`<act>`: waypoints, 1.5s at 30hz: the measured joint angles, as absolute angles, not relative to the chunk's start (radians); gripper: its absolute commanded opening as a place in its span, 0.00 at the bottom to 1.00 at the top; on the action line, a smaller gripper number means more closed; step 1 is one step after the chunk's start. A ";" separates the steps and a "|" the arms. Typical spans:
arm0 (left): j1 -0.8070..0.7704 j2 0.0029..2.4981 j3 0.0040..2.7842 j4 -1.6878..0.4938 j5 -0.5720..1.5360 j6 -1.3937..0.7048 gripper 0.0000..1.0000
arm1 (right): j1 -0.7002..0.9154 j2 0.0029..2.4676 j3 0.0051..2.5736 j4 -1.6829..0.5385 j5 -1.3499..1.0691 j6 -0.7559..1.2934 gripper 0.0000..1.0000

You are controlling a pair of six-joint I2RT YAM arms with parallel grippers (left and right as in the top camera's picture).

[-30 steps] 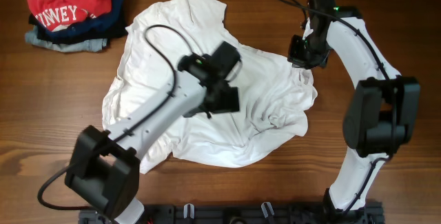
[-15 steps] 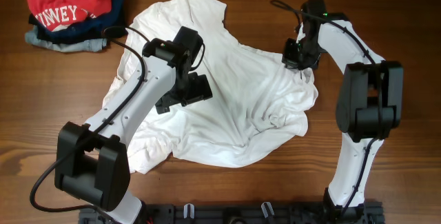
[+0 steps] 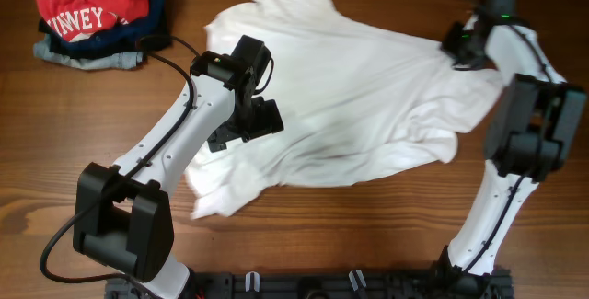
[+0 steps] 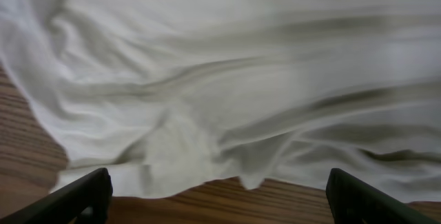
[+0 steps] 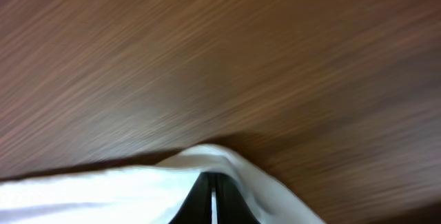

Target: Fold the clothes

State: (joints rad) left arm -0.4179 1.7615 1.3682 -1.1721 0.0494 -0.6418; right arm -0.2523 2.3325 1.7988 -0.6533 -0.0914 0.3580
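Overhead, the white T-shirt [image 3: 368, 87] lies spread across the middle of the wooden worktop [image 3: 368, 244]. Its cloth runs in long taut creases toward the upper right of the view, where the right end effector [image 3: 457, 45] is clamped on a bit of its edge. Right wrist view is blurred, but it shows white cloth bunched at the closed fingers with bare wood beyond. The left end effector [image 3: 245, 129] hangs over the shirt's left part with its jaws wide apart and nothing between them. In the left wrist view its two fingertips [image 4: 83, 195] frame a rumpled hem and a strip of wood. A stack of folded garments [image 3: 92, 37] sits well apart at the upper left corner.

The shirt looks light, limp and easily dragged, so a pull at one point probably shifts it whole rather than stretching it. A pinch on a hem corner or sleeve edge would likely serve best. A grab in mid-panel would probably only bunch it.
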 measured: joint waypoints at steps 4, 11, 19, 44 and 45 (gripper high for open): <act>-0.434 1.761 1.368 -1.158 0.049 -0.630 1.00 | -0.366 2.363 1.988 -0.858 -0.034 0.342 0.97; -0.480 1.761 1.368 -1.150 0.045 -0.622 1.00 | -0.397 2.337 2.467 -1.269 -0.117 0.339 0.93; -0.437 1.761 1.368 -1.150 0.026 -0.622 1.00 | -0.338 1.958 2.516 -1.601 -0.176 0.362 0.92; -0.373 1.761 1.368 -1.217 0.023 -0.615 1.00 | -0.339 1.560 0.846 -0.783 -0.231 0.475 0.70; -0.373 1.761 1.368 -1.218 0.023 -0.615 1.00 | -0.339 1.560 0.846 -0.793 -0.219 0.485 0.69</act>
